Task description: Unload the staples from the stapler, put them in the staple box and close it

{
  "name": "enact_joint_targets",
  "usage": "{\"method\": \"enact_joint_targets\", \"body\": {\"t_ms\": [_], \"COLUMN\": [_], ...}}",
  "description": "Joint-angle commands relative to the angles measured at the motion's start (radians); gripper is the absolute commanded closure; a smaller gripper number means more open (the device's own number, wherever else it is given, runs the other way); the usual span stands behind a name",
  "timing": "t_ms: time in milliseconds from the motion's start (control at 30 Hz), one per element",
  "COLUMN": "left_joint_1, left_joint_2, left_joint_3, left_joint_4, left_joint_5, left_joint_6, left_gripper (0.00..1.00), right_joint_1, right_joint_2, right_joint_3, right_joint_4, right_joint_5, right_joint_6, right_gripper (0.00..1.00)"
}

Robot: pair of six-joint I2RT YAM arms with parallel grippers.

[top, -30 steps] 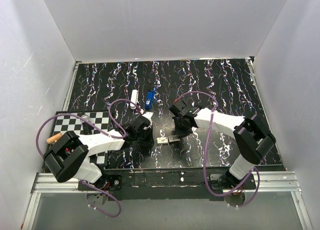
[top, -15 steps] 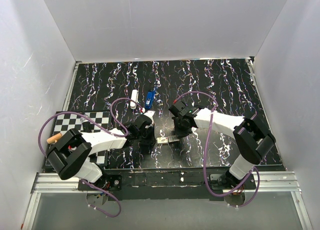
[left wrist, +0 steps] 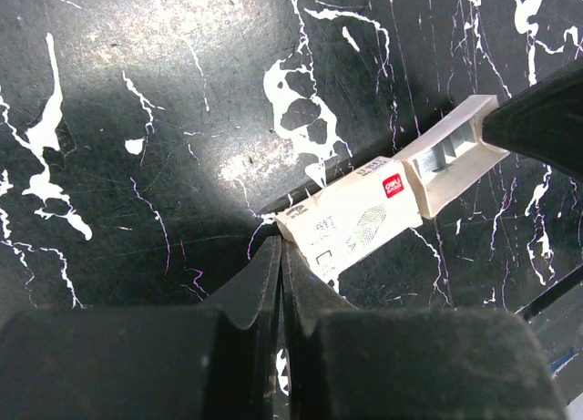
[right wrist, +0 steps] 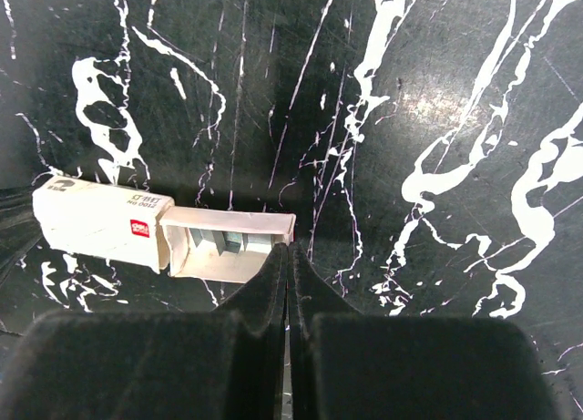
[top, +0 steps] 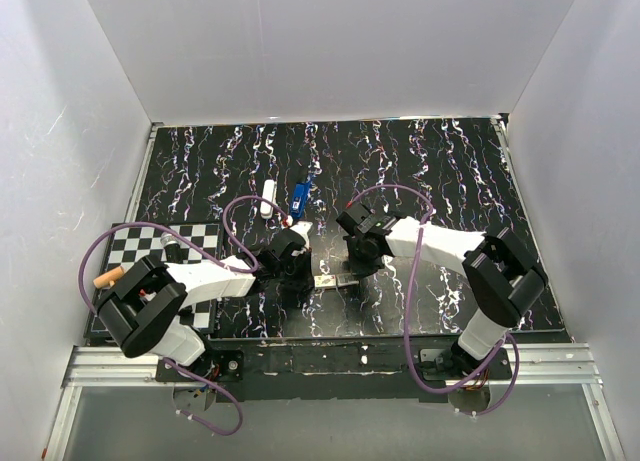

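Note:
A small white staple box lies on the black marbled table near the front edge [top: 325, 280]. Its sleeve [left wrist: 355, 221] [right wrist: 100, 224] is slid partly off its tray [left wrist: 451, 154] [right wrist: 228, 256], and a strip of grey staples [right wrist: 228, 241] shows inside. My left gripper [top: 298, 281] [left wrist: 281, 247] is shut, its tips touching the sleeve's closed end. My right gripper [top: 352, 271] [right wrist: 288, 251] is shut, its tips against the tray's open end. The blue stapler [top: 299, 198] lies farther back, apart from both grippers.
A white stick-like object [top: 268, 197] lies left of the stapler. A checkered mat [top: 170, 246] covers the front left, with an orange-tipped tool [top: 106, 278] at its left edge. Purple cables loop over both arms. White walls enclose the table.
My left gripper has moved a little to the right, up against the staple box. The right gripper has stayed in place. Both stay shut.

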Motion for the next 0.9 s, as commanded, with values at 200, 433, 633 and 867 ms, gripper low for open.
{"method": "enact_joint_targets", "body": {"t_ms": [200, 433, 633, 867], "left_joint_1": [-0.004, -0.006, -0.006, -0.004], "left_joint_2": [0.013, 0.016, 0.013, 0.008], "left_joint_3": [0.024, 0.023, 0.023, 0.021], "left_joint_4": [-0.004, -0.004, -0.002, -0.004], "left_joint_5": [0.010, 0.010, 0.010, 0.013], "left_joint_6": [0.003, 0.000, 0.000, -0.001], "left_gripper": [1.00, 1.00, 1.00, 1.00], "right_joint_1": [0.010, 0.018, 0.021, 0.033], "right_joint_2": [0.029, 0.025, 0.021, 0.021], "right_joint_3": [0.027, 0.030, 0.030, 0.044], "right_joint_4": [0.022, 0.022, 0.023, 0.006], "right_joint_5": [0.007, 0.008, 0.019, 0.060], "right_joint_6": [0.003, 0.003, 0.009, 0.023], "right_gripper": [0.99, 0.99, 0.99, 0.99]}}
